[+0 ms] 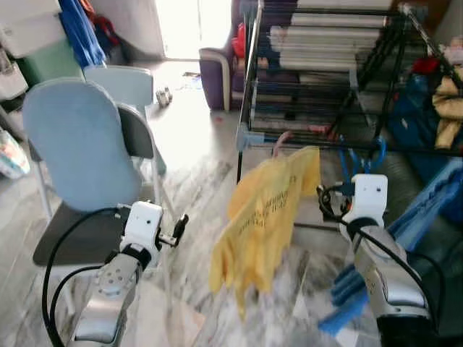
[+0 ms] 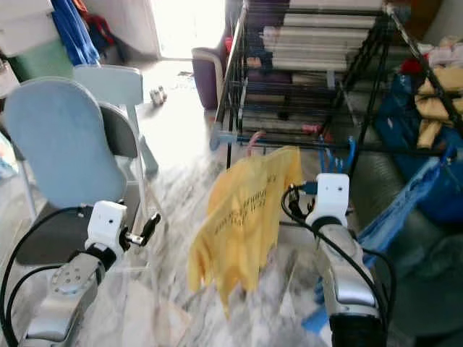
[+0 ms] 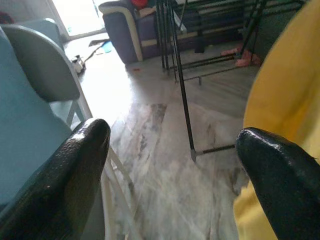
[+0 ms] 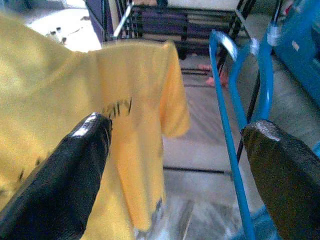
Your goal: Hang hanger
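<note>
Marble floor [image 1: 195, 210]; drying rack [image 1: 325, 79], yellow shirt [image 1: 264, 217] hanging; both pincers spread, empty.

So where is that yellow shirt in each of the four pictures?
Left eye view: the yellow shirt hangs mid-picture, below the drying rack.
Right eye view: mid-picture again, slightly further left.
Left wrist view: a yellow strip at the edge, beside one black finger of the left claw.
Right wrist view: it covers much of the picture, beyond the right claw.
Shared landmark: the black rack, seen in every view.
</note>
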`<state>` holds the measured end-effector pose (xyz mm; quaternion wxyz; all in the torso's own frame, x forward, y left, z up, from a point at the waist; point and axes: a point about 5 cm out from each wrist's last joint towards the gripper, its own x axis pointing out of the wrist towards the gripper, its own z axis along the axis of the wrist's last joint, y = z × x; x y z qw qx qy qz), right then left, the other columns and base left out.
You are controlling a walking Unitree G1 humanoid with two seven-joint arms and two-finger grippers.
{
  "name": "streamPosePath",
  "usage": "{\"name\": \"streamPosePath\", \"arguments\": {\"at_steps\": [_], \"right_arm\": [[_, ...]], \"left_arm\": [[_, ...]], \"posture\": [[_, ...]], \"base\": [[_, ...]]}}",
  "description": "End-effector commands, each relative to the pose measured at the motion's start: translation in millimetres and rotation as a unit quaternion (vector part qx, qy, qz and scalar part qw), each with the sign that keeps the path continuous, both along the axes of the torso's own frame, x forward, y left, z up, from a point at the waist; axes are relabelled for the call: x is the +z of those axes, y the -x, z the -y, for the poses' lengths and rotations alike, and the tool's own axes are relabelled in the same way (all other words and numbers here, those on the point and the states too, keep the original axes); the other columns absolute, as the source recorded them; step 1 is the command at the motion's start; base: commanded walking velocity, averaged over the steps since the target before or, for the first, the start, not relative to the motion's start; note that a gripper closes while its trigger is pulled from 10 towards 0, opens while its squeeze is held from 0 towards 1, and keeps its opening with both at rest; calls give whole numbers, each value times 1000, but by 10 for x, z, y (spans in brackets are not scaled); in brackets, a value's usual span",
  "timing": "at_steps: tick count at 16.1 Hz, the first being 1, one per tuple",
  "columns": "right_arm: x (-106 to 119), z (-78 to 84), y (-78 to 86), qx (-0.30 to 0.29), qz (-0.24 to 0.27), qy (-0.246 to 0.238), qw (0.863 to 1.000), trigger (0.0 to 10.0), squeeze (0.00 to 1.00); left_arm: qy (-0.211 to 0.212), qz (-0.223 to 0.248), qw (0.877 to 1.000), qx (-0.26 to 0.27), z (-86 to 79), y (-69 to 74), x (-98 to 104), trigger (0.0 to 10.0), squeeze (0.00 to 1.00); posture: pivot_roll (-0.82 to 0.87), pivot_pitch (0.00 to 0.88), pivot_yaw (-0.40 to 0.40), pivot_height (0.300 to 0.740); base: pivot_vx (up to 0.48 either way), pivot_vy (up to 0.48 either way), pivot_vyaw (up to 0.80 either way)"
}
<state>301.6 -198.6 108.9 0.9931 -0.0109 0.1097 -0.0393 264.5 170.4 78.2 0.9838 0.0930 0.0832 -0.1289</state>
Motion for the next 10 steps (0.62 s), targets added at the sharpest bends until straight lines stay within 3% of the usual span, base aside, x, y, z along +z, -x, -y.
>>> {"name": "streamPosePath", "arguments": {"at_steps": [1,7,8,9,10], "right_arm": [[-4,-8,-14,-1,-1,-2,1000,10000,1000],[17,-34,-66,2,3,-8,1000,10000,1000],[43,-78,-107,14,9,-8,1000,10000,729],[69,-110,-145,20,15,-5,1000,10000,0],[90,-168,-202,27,17,-19,999,10000,0]], "left_arm": [[-9,-2,1000,5,-32,2,-2,10000,0],[-25,6,999,20,-56,12,6,10000,0],[-28,6,999,27,-77,28,1,10000,0],[-30,8,999,34,-97,29,8,10000,0],[-34,13,998,46,-136,21,24,10000,0]], "posture": [[-51,0,26,740],[-46,0,22,740],[-39,0,21,740],[-35,0,19,740],[-32,0,18,740]], "base": [[-364,0,0],[-364,0,0],[-386,0,0],[-386,0,0],[-382,0,0]]}}
